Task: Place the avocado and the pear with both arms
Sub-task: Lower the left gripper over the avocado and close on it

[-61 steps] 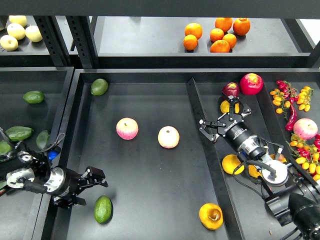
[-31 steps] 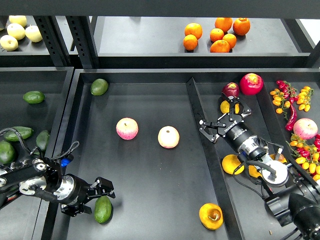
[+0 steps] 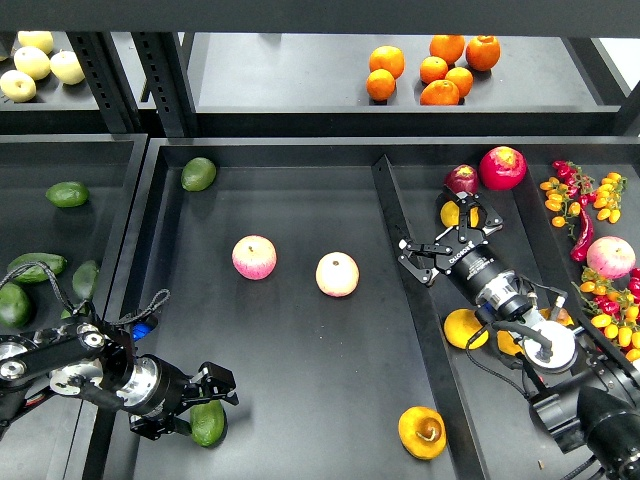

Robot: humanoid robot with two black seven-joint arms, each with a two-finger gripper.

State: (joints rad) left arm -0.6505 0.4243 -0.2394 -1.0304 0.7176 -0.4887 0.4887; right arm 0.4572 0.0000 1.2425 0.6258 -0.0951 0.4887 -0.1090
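The lime-green avocado lies at the front left of the middle tray. My left gripper is open right at it; its fingers reach over the fruit's back end and hide part of it. The golden pear, brown dimple showing, lies at the tray's front right, beside the divider. My right gripper is open and empty over the divider, far from the pear.
Two pink-yellow apples lie mid-tray, and a darker avocado lies at its back left corner. Dark avocados are in the left tray. Yellow fruit, red apples and chillies fill the right tray. Oranges are on the back shelf.
My left arm has moved forward and right, bringing its open gripper from beside the avocado onto it. The right arm and the fruit have not moved.
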